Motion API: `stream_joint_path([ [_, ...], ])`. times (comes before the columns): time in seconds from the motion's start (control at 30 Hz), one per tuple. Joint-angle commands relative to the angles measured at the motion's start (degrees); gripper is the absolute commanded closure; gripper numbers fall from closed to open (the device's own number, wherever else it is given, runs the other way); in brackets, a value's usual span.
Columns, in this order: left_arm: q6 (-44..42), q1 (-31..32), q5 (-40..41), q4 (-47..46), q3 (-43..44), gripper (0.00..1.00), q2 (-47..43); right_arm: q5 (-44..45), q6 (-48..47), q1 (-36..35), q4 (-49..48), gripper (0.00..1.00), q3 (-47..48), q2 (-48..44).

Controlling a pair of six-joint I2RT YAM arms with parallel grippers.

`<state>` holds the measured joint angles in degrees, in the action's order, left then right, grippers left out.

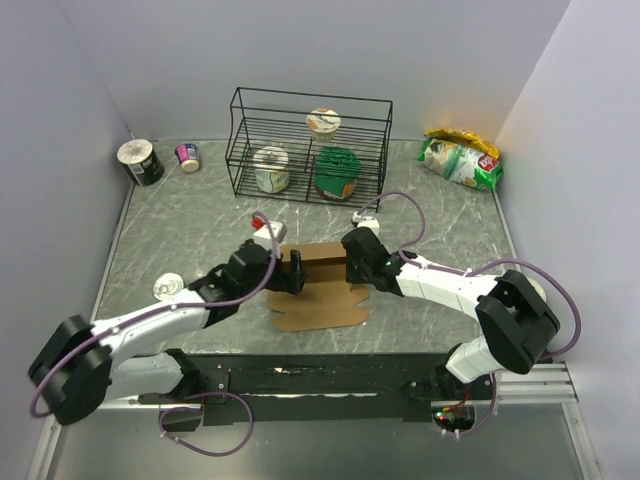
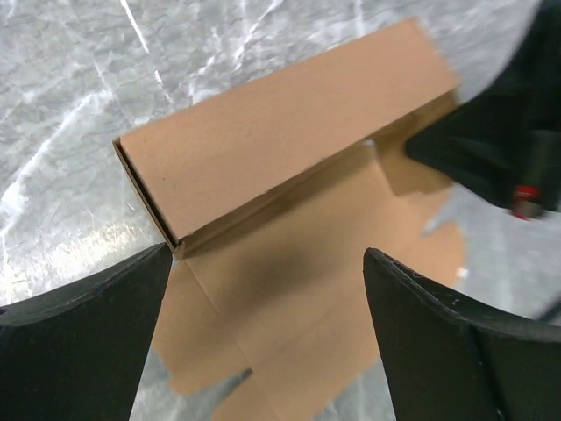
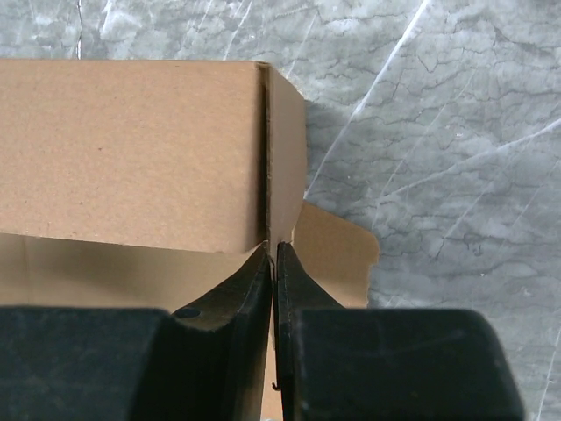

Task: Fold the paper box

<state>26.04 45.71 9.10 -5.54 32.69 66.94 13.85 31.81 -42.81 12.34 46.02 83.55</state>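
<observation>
The left arm [image 1: 150,325] rises from the lower left of the top view toward the centre, its white forearm ending in a black wrist. The left pincer [image 1: 295,272] is spread wide: in its wrist view the two dark fingers [image 2: 96,324] sit far apart at the bottom corners. The right arm [image 1: 440,282] bends at the lower right and stretches left. The right pincer [image 1: 352,243] has its fingers [image 3: 228,303] drawn almost together — only a thin slit shows between them.
</observation>
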Motion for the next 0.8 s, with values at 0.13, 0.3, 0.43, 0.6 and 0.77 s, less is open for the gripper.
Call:
stream_joint_path([
  [0.13,5.59,-11.69,-16.91,6.86,2.38,0.04,-10.86,-0.75,-1.14,0.53,-1.7,0.87,0.92,-1.11],
  [0.3,10.25,-20.21,-25.44,-0.23,0.1,0.02,-9.46,-1.45,-0.96,0.53,-2.41,0.87,0.48,-1.19],
  [0.43,13.76,-23.39,-29.93,-7.98,-3.77,0.1,-5.6,-1.63,-0.88,0.62,-2.76,0.87,0.3,-1.28],
  [0.6,15.44,-24.36,-30.72,-13.18,-4.56,0.18,-2.87,-1.63,-0.96,0.62,-2.85,0.87,-0.23,-1.81],
  [0.77,15.18,-25.06,-30.02,-15.19,-5.09,0.3,0.38,-1.81,-0.79,0.53,-2.85,0.86,-0.14,-1.9],
])
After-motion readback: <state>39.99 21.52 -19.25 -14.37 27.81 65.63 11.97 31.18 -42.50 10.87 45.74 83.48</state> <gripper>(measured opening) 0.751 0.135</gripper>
